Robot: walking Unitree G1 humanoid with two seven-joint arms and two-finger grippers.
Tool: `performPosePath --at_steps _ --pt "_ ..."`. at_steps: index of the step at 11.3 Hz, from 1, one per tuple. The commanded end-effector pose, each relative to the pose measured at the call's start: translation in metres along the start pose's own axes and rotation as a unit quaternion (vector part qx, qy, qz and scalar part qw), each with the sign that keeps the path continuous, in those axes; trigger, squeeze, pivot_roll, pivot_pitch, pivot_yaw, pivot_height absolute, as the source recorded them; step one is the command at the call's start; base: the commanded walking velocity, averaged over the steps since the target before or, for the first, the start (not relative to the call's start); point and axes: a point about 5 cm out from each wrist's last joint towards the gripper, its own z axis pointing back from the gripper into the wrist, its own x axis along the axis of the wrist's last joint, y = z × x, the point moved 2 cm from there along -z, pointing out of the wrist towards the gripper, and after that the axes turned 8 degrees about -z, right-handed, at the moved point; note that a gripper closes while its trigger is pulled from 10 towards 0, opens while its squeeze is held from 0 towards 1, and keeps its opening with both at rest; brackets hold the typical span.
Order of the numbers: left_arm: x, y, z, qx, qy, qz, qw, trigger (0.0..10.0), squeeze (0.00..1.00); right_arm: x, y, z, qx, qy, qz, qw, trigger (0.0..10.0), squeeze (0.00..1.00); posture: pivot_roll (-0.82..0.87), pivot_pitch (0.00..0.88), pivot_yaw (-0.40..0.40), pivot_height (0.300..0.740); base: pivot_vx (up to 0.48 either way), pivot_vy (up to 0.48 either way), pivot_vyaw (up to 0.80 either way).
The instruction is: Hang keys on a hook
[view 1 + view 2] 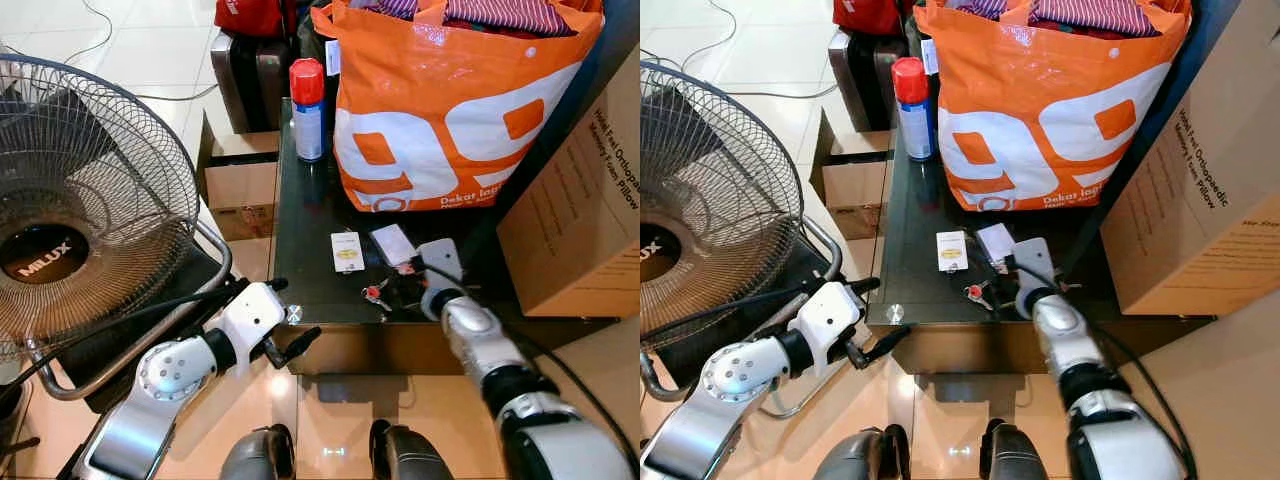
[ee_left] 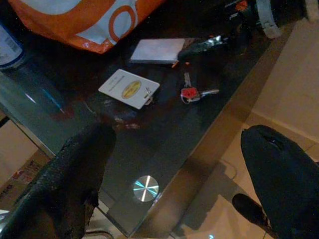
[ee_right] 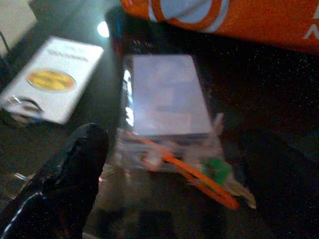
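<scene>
The fan (image 1: 45, 255) hub reads "MILUX". The orange bag (image 1: 450, 110) carries large white numerals "99", with small white words below that begin "Dekat"; the rest is too small to read. The cardboard box (image 1: 585, 190) bears slanted print: "Hotel Feel Orthopaedic Memory Foam Pillow". Print on the spray can (image 1: 307, 105) is illegible.

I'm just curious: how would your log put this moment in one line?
right gripper: open, over glass table beside keys | left gripper: open at table edge | keys: lying flat, not grasped
</scene>
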Motion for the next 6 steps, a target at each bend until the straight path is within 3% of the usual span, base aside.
performPosePath --at_steps 1,3,4,5,6 --pt "-0.002 -0.002 0.0 -0.005 0.008 0.001 1.0 10.0 0.0 -0.005 -0.004 0.001 -0.001 0.017 0.03 0.999 10.0 0.0 -0.04 0.226 0.046 0.74 0.0 0.0 0.0" --pt "-0.003 -0.001 0.0 -0.004 0.009 0.0 1.0 10.0 0.0 -0.006 -0.009 0.002 0.007 0.027 0.042 0.999 9.6 0.0 -0.04 0.22 0.045 0.74 0.0 0.0 0.0" --pt "-0.004 0.0 0.001 -0.003 0.011 -0.002 1.0 10.0 0.0 -0.007 -0.011 0.003 0.015 0.033 0.048 0.998 6.4 0.0 -0.04 0.217 0.041 0.74 0.0 0.0 0.0" --pt "-0.004 0.001 0.001 -0.002 0.011 -0.002 1.0 10.0 0.0 -0.008 -0.013 0.004 0.028 0.036 0.049 0.998 4.1 0.0 -0.04 0.215 0.041 0.74 0.0 0.0 0.0" --pt "-0.005 0.001 0.001 -0.003 0.011 -0.003 1.0 10.0 0.0 -0.01 -0.015 0.006 0.04 0.041 0.051 0.997 3.2 0.0 -0.05 0.212 0.041 0.74 0.0 0.0 0.0"
